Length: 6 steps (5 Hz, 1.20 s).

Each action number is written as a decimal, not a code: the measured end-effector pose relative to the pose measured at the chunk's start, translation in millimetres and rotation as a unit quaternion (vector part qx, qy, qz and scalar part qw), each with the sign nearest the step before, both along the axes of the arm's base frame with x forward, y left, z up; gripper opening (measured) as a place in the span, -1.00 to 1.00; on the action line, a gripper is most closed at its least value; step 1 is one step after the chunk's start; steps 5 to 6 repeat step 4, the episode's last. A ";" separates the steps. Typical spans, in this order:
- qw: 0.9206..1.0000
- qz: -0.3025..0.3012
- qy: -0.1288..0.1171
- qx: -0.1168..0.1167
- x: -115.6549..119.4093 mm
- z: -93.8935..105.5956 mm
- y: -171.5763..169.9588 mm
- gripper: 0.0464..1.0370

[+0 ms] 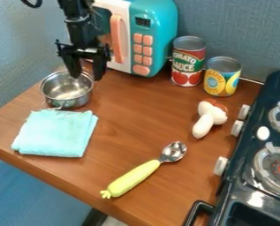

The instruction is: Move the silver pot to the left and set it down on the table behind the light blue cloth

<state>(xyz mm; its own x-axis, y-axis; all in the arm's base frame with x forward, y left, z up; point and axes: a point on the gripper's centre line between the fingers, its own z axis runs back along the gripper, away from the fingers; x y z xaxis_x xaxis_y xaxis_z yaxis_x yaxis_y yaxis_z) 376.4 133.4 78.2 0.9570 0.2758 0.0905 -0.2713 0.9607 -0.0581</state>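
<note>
Starting at the left, I see the folded cloth (54, 133) lying flat on the wooden counter (130, 110), its back edge just by the pot's near handle. I'd want that edge in mind: if the handle catches it, any movement of the pot could drag the fabric along.

The small metal pot (67, 90) stands upright behind the cloth, near the counter's left edge. My gripper (87, 77) hangs down at its far right rim, released, with the two fingers parted. One finger is over the pot's opening and the other is by its right outer side. I can't tell from this angle whether either touches metal. For a sound grip I'd have the thin wall centred between them, square to the pads, and close slowly so the pot doesn't skid or tip. Held at one side, it could swing, so I'd favour a straight, gentle lift.

Just right of the arm, the toy microwave (157, 31) stands close behind, so I'd guard against swinging into its door handle. The yellow-handled spoon (133, 178) lies diagonally toward the front. Beyond it are the red tomato can (188, 66) and the shorter yellow can (222, 78), both upright, then the toy mushroom (206, 123) on its side, and the black stove (233, 187) at the far right. All of these sit well apart from the pot.
</note>
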 end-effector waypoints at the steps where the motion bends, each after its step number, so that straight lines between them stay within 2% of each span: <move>1: 0.999 -0.023 0.006 0.021 -4.3 15.3 -15.2 0.95; 2: 0.995 -0.094 0.013 -0.005 -3.4 15.2 -67.5 0.94; 3: 0.990 -0.138 -0.002 -0.020 -17.4 26.2 -106.2 0.93; 4: 0.987 -0.159 -0.011 -0.025 -28.3 30.3 -128.6 0.93; 6: 0.987 -0.159 -0.011 -0.025 -28.3 30.3 -128.6 0.93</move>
